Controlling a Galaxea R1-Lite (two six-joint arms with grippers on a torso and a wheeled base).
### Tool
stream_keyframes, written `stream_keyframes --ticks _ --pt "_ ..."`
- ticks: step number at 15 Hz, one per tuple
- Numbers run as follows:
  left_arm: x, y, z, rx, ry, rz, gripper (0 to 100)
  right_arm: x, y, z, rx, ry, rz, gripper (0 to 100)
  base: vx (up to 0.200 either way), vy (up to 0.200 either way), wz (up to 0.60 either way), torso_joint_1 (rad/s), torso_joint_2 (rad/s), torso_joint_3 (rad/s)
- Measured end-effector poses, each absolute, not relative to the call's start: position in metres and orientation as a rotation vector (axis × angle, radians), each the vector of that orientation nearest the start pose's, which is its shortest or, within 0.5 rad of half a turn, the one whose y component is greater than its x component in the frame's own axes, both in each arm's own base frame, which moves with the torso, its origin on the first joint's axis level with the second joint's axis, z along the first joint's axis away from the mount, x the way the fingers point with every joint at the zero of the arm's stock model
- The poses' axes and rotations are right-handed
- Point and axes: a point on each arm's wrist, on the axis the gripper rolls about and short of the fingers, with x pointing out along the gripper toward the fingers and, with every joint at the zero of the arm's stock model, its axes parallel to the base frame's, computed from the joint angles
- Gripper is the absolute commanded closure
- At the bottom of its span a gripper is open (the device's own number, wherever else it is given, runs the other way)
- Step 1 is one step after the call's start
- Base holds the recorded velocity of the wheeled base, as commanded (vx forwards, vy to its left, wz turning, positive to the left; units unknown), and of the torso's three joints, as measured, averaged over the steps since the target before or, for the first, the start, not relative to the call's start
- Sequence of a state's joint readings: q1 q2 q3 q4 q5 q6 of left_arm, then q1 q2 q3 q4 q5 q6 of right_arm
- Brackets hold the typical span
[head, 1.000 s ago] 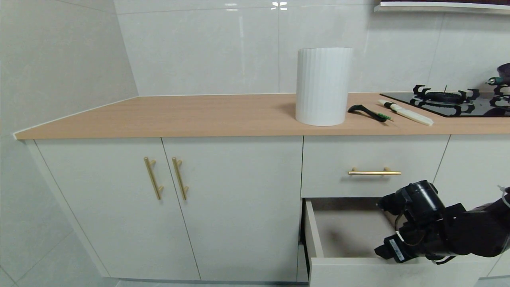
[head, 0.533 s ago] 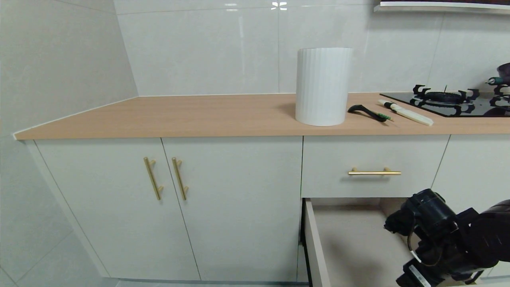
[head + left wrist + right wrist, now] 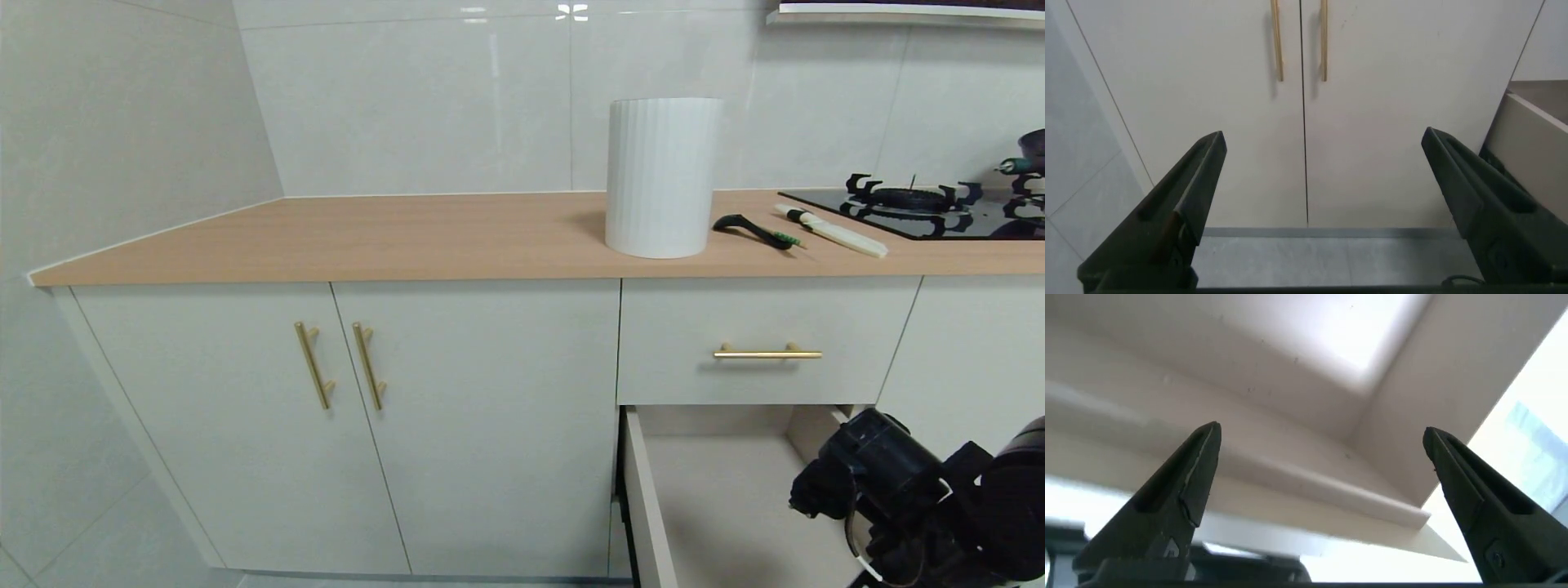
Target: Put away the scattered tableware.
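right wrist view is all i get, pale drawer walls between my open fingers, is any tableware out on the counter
Observer: Yes. A black curved utensil and a long cream utensil lie on the wooden countertop, right of a tall white ribbed container.
Operator: which drawer am i in
Observer: The white lower drawer, pulled out beneath a closed one with a gold bar handle.
Operator: and the left gripper
Observer: The left gripper is open and holds nothing, facing the white double cabinet doors.
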State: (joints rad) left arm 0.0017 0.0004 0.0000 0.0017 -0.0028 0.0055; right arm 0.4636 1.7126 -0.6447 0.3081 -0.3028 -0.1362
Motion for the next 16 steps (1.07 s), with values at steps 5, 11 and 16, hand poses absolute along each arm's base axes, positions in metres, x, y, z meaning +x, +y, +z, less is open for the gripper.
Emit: stream_keyframes --ticks 5,11,16 --pt "-0.023 0.0 0.075 0.006 0.002 -0.001 0 0.181 0.092 0.084 -0.688 1.324 0.265 0 0.0 0.0 0.0 0.0 0.0 0.0" --pt "-0.023 0.0 0.075 0.006 0.002 -0.001 0 0.215 0.094 0.122 -0.339 1.133 0.088 0 0.0 0.0 0.0 0.0 0.0 0.0" --pt "-0.023 0.0 0.075 0.006 0.002 -0.002 0 0.233 0.081 0.159 -0.137 0.83 0.089 0 0.0 0.0 0.0 0.0 0.0 0.0"
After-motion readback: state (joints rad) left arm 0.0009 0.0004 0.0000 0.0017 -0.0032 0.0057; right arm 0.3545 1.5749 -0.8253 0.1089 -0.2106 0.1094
